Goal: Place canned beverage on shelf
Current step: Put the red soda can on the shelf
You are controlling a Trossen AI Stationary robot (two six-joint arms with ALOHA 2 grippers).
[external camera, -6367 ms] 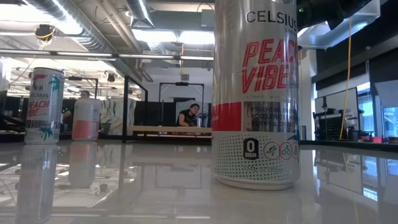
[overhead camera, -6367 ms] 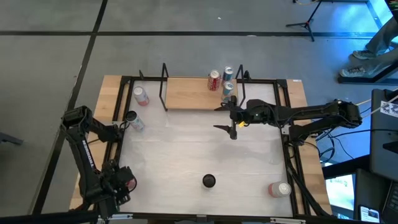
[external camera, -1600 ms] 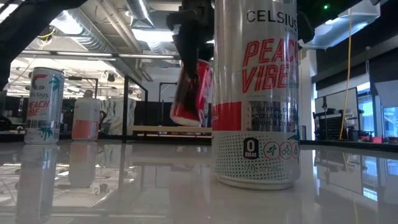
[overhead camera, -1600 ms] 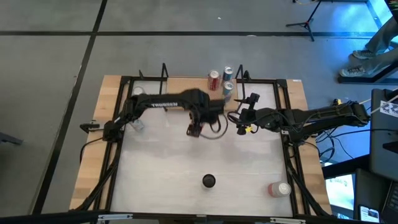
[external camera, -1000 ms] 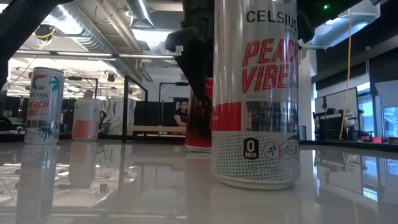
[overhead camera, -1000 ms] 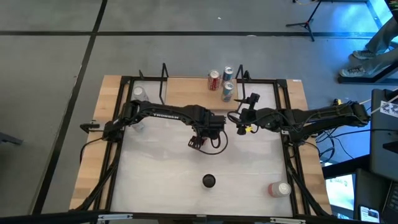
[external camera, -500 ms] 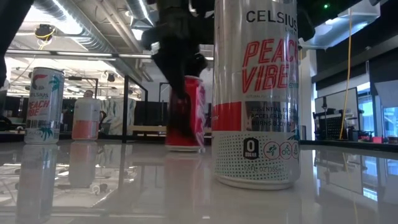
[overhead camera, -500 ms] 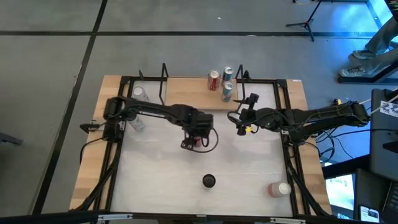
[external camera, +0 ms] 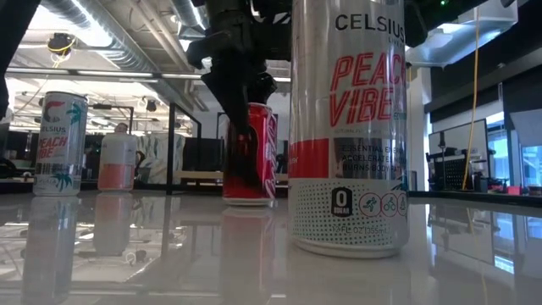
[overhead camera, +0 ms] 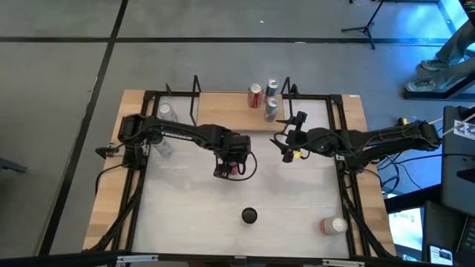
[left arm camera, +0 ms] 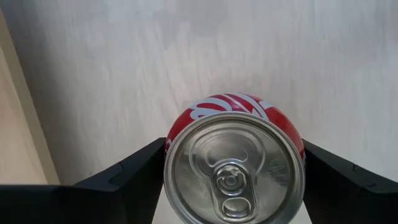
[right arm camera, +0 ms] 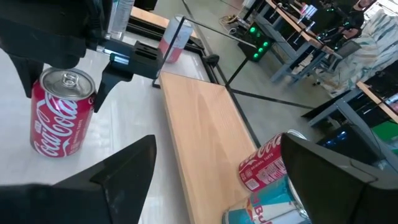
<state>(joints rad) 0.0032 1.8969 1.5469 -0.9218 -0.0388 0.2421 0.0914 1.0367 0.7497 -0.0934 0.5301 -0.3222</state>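
Now, the scene: a pale table (overhead camera: 185, 215) with two dark arms reaching in over it, left arm from the left of the high view, right arm from the right.
Task's thing: a red cola can (overhead camera: 236, 167) stands upright on the table near the middle of the high view, below the shelf (overhead camera: 223, 111) and apart from it.
Left gripper (overhead camera: 231, 167): directly over that can; the wrist view shows a jaw on each side of the can's body, close against it. Judged a hold on the can, with the can's base on the table in the low view.
Right gripper (overhead camera: 288, 147): waits at centre right of the high view, just below the shelf's right end; jaws spread wide, nothing between them.
Shelf: light board at the upper middle of the high view; three cans (overhead camera: 266, 97) are clustered at its right end, and the left part is bare.
Other cans: two (overhead camera: 165, 129) near the left edge, one (overhead camera: 333, 225) at lower right, and a tall peach-labelled can (external camera: 347, 127) close to the low camera.
Handling: likely a thin metal shell, smooth and a bit slippery, easily dented if squeezed hard; weight cannot be told.
Where to hold: across the round body, roughly mid-height, keeping it upright.
Risk: bumping the cans already on the shelf; the bare left part looks the safer spot.
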